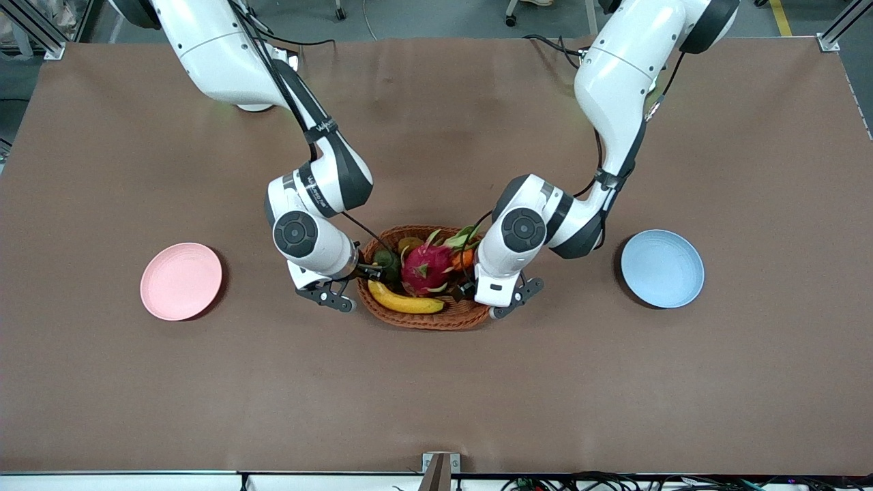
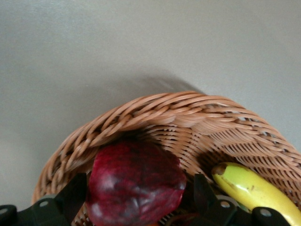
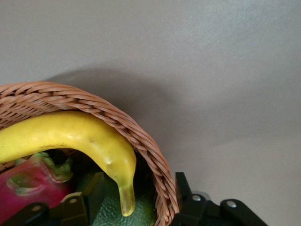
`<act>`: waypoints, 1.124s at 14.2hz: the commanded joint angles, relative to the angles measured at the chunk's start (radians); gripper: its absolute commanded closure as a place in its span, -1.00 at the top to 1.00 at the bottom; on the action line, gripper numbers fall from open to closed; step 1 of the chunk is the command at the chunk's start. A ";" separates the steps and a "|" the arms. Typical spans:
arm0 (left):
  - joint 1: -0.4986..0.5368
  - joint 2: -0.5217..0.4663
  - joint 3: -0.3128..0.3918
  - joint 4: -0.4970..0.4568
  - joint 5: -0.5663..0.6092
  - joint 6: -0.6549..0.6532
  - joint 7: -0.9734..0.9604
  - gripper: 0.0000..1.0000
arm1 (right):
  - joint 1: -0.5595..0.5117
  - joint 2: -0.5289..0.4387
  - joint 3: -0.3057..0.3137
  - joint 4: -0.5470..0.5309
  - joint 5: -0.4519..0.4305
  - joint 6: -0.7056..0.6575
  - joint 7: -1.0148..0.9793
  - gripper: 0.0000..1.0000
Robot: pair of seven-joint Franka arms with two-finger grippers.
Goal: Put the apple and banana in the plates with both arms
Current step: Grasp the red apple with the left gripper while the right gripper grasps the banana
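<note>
Apple (image 2: 134, 181), dark maroon and glossy, sits in my basket (image 1: 436, 319) between the left gripper's (image 2: 136, 193) spread fingers; the right gripper (image 3: 136, 193) straddles the basket's rim beside the yellow banana (image 3: 70, 134), fingers apart.

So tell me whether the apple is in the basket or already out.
In. The apple lies inside the wicker basket, against its wall, with the left gripper open, one finger on either side of it.
</note>
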 commanded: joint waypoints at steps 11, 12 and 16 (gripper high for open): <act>-0.028 0.035 0.017 0.020 0.021 0.044 -0.013 0.10 | 0.037 0.018 -0.010 0.015 0.050 0.018 0.009 0.09; -0.026 0.029 0.017 0.021 0.021 0.037 -0.013 0.08 | 0.039 0.020 -0.010 0.015 0.050 0.018 0.009 -0.02; -0.017 -0.055 0.017 0.021 0.020 -0.041 -0.013 0.08 | 0.036 0.026 -0.010 0.015 0.049 0.019 0.006 -0.36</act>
